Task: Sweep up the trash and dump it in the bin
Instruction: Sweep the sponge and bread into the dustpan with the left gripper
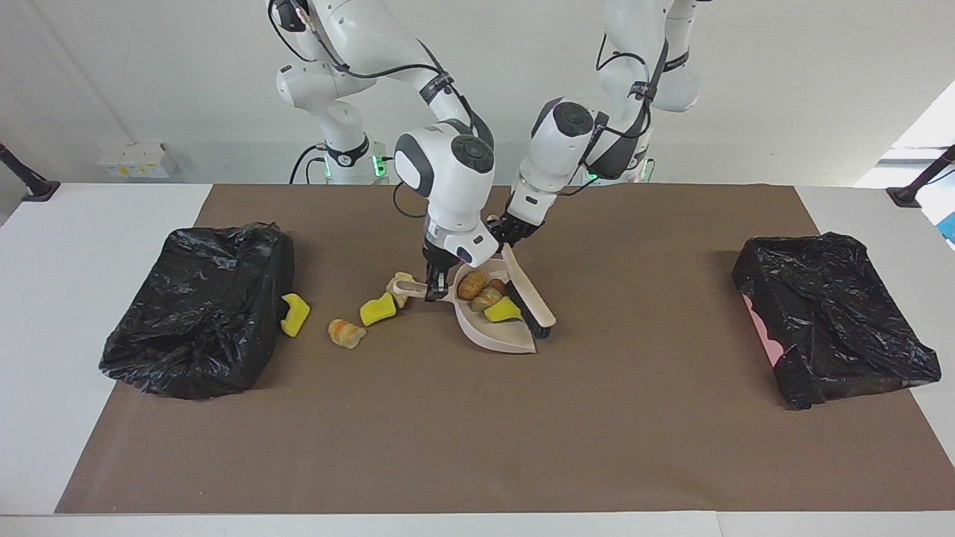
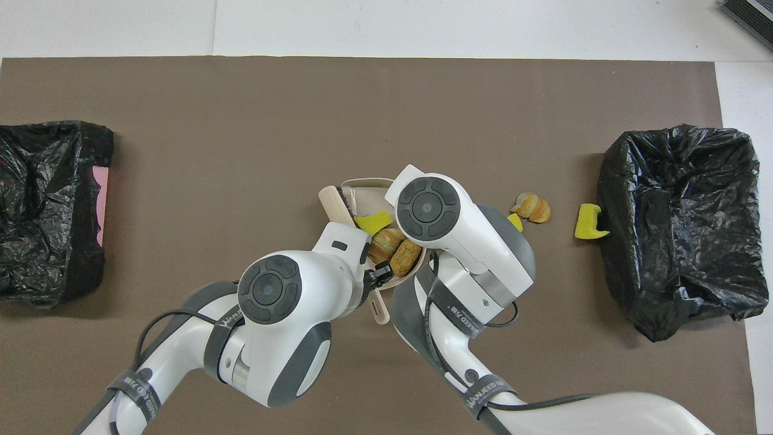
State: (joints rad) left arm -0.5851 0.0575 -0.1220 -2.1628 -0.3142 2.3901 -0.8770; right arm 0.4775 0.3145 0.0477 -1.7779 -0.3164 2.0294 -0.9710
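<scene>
The left gripper [image 1: 513,236] grips the brush [image 1: 531,294], slanting across the dustpan [image 1: 498,337] with three trash bits [image 1: 486,295], while the right gripper [image 1: 434,289] grips the handle.

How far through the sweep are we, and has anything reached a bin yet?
About halfway. Three pieces, a yellow sponge chunk among them, lie in the dustpan, which the right gripper holds by its handle. The left gripper holds the brush at the pan's mouth. Four pieces sit on the mat toward the black-bagged bin at the right arm's end. No dumping shows yet.
</scene>
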